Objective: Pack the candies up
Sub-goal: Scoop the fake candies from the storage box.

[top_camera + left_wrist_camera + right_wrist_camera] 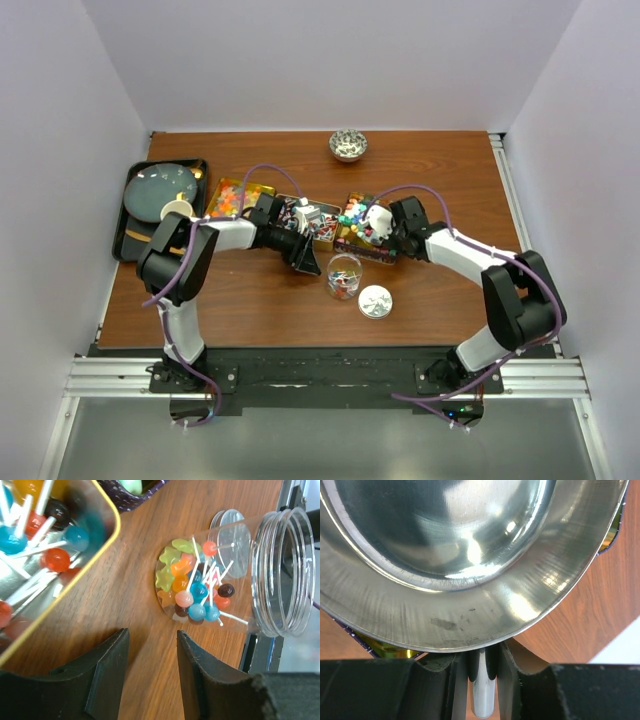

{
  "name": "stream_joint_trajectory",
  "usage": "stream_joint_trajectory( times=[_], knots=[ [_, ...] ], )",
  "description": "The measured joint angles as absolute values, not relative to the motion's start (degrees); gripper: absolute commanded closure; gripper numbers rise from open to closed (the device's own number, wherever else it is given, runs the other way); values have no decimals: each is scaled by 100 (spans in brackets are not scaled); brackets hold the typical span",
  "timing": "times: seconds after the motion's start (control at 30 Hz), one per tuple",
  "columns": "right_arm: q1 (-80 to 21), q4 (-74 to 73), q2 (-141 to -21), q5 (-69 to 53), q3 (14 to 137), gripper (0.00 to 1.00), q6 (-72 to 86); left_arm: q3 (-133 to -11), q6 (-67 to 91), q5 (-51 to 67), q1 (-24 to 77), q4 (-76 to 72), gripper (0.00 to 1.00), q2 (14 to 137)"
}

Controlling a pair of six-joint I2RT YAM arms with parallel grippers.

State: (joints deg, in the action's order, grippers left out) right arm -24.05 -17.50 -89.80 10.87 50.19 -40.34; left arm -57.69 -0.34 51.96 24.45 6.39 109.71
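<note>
Empty left tool (152,639) parted, jar (262,582) of candies (192,587) beside it, right tool (483,666) clamping scoop (470,540)

The left arm (235,235) and right arm (457,250) have white links between bulky black joints. A thin purple cable (262,168) loops along each, and the left gripper (152,632) has matte black fingers (200,675).

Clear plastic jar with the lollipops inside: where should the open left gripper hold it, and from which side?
I would grip the clear plastic jar across its smooth round wall, below the threaded neck, coming level from the left gripper's side. It stands upright and lidless, so this keeps the mouth free for the shiny steel scoop.
</note>
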Motion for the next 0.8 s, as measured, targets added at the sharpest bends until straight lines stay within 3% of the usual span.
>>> stream_joint_trajectory(
  times=[0.53,0.8],
  knots=[
    [-2239,-530,-8189,-154,3927,100,-3166,-6141,-696,5094,2427,1774,50,10991],
    [-2174,-1011,-7494,-600,3752,100,-3162,-6141,-711,5122,2418,1789,50,10991]
  ],
)
